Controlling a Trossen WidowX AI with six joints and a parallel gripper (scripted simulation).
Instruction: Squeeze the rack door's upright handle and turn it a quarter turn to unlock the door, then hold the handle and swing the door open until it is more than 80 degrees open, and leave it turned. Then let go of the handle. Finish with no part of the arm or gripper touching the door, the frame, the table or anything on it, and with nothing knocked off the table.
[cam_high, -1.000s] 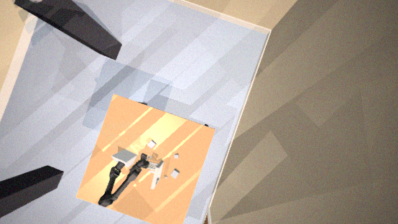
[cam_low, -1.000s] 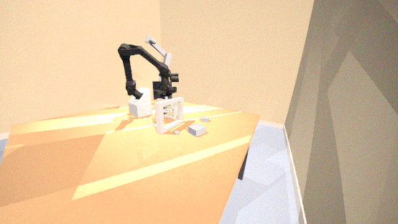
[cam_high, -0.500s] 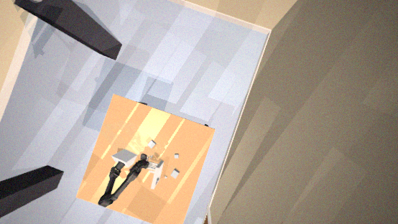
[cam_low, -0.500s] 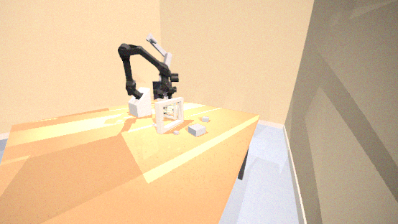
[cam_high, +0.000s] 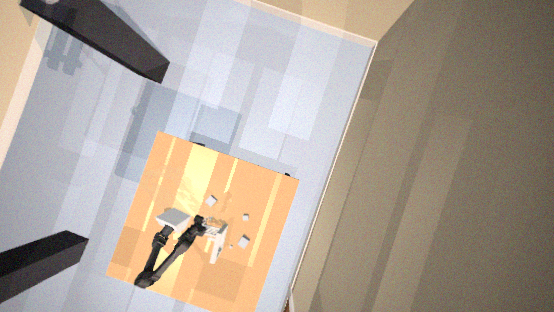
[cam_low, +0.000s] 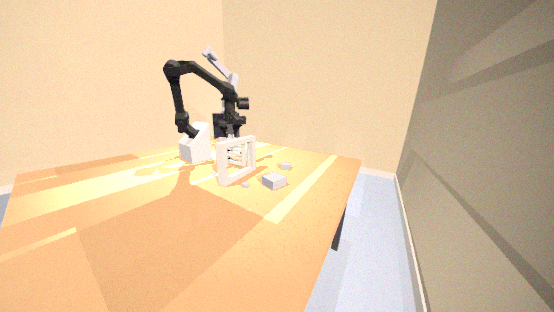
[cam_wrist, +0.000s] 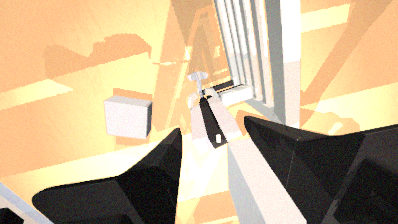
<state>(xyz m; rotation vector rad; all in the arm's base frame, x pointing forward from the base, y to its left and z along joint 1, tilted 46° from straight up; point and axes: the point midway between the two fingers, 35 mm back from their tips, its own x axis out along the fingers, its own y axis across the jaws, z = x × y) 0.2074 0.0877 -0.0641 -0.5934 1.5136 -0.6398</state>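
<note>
The white frame (cam_high: 218, 245) (cam_low: 222, 162) stands on the table. The barred door (cam_high: 214, 230) (cam_wrist: 291, 75) stands out from it at roughly a right angle. The handle (cam_wrist: 227, 122), a pale piece with a dark slot, lies between my fingertips in the wrist view. My gripper (cam_wrist: 212, 126) (cam_low: 230, 137) is open and points down around it. A gap shows between the left finger and the handle. The right finger is close to the handle and a pale bar beneath it; whether it touches is unclear. The top and exterior views are too small to show the handle's turn.
Grey blocks lie on the table (cam_high: 172, 155) (cam_low: 165, 250): one (cam_high: 243, 242) (cam_low: 274, 181), a smaller one (cam_high: 245, 217) (cam_low: 285, 165), and another (cam_high: 211, 200). A block (cam_wrist: 125, 117) lies left of the fingers in the wrist view. A large pale box (cam_high: 172, 219) (cam_low: 195, 147) stands beside the arm.
</note>
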